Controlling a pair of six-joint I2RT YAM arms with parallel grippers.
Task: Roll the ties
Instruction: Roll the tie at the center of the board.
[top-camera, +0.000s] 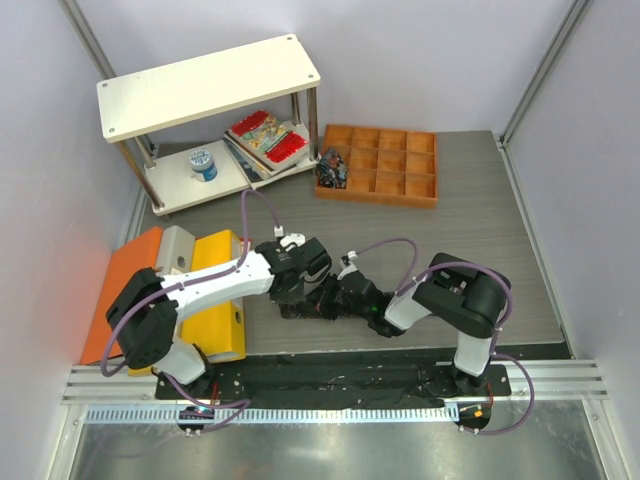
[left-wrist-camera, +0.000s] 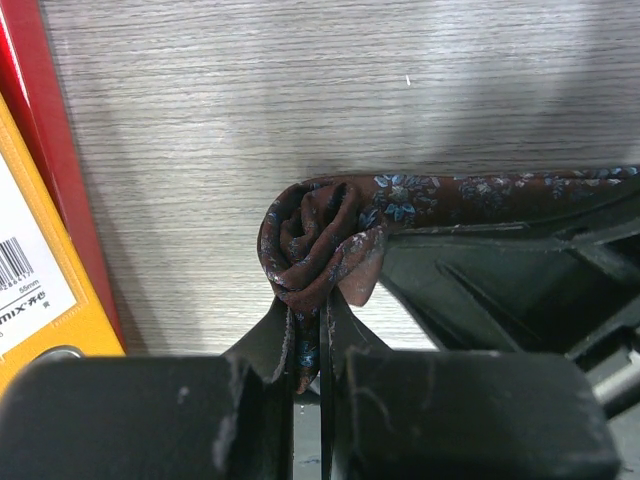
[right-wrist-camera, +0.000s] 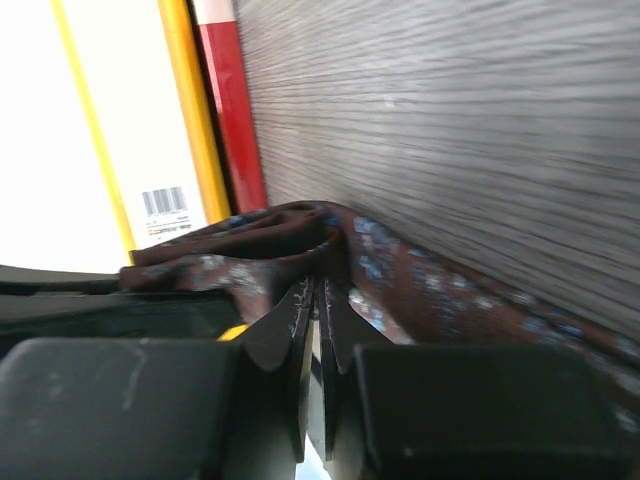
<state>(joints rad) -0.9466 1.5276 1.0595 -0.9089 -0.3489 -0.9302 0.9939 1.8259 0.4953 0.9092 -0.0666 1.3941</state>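
both grippers pinch the tie: left gripper the coil at its fingertips, right gripper the flat band. i judge it soft, slippery; hold the coil.

Grey wood-grain desk, pale plain walls on three sides. White two-tier shelf back left; metal rail along near edge.
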